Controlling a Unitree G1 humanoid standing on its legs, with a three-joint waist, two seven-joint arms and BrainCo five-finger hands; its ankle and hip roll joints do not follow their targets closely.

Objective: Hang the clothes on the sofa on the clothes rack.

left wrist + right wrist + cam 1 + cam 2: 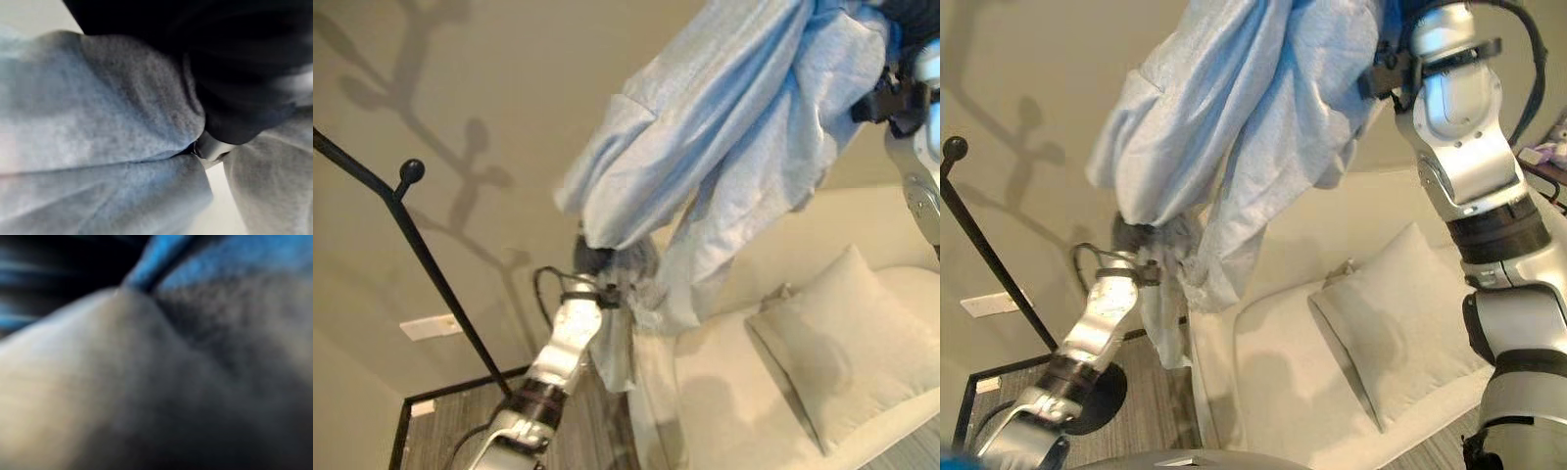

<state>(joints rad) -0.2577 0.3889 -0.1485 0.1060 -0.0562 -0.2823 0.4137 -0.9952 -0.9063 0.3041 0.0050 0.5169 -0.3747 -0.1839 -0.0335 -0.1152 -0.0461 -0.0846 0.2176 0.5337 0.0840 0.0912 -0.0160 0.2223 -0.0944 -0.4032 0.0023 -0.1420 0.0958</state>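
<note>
A light blue garment (724, 127) hangs bunched in the air above the cream sofa (1273, 382). My left hand (594, 262) reaches up from below into its lower folds, its dark cover half buried in the cloth (98, 137). My right hand (879, 101) is raised high at the garment's upper end, pressed into the fabric (205, 382). The black clothes rack (431, 264) stands to the left, one arm ending in a ball tip (411, 171), apart from the garment.
A cream pillow (1400, 323) leans on the sofa seat. The rack's round base (1097, 397) rests on the wood floor by the sofa's end. A beige wall with a white socket plate (431, 326) is behind.
</note>
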